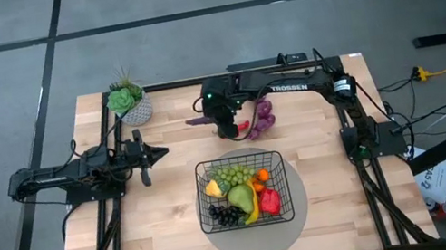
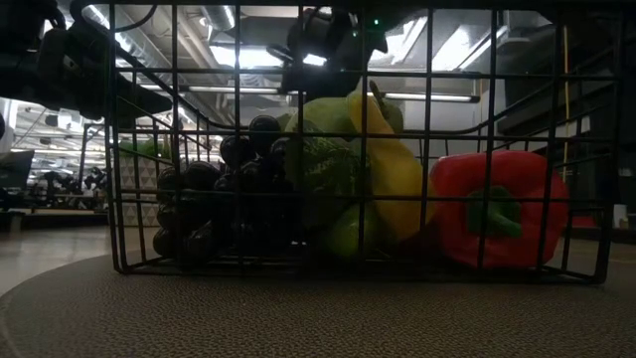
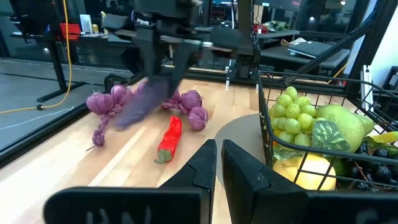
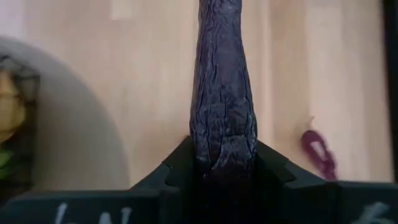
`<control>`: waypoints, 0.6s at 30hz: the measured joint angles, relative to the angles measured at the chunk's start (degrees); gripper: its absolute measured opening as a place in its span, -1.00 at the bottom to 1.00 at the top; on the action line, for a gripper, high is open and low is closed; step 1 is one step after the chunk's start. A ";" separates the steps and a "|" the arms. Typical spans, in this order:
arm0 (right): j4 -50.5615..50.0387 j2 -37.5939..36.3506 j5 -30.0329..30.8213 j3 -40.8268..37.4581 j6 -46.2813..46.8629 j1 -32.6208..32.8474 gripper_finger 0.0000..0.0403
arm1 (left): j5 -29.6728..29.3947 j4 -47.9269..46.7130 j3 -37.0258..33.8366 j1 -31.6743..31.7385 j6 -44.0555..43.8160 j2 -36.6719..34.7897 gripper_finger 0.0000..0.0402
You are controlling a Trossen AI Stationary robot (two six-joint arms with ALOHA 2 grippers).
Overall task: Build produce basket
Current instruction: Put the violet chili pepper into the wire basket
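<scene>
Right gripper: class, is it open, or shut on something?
Shut on something. In the right wrist view the right gripper clamps a long, dark purple wrinkled piece between both fingers, above the bare wooden table.

A small white pot with a green succulent (image 1: pixel 129 103) stands near the wooden table's (image 1: pixel 164 209) far left corner. A round grey mat (image 1: pixel 256 234) lies at the near edge (middle of it), cables (image 1: pixel 434 69) trailing on the floor beyond the right edge.

Black jointed arms, white TROSSEN lettering
</scene>
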 joint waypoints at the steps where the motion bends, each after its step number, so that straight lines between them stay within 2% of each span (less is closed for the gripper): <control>1: -1.34 -0.01 -0.03 0.34 0.11 0.59 -0.52 | 0.00 0.00 0.00 0.00 0.00 0.00 -0.90; 7: -7.65 -0.01 1.58 3.05 2.83 5.91 -0.52 | 0.00 0.00 0.00 0.00 0.00 0.01 -0.90; 10: -12.43 -0.01 9.41 6.07 4.63 9.35 -0.52 | 0.00 0.00 0.00 0.00 0.00 0.01 -0.90; 18: -30.21 -0.03 29.17 14.04 16.57 19.82 -0.52 | 0.00 0.00 0.00 0.00 0.00 0.00 -0.90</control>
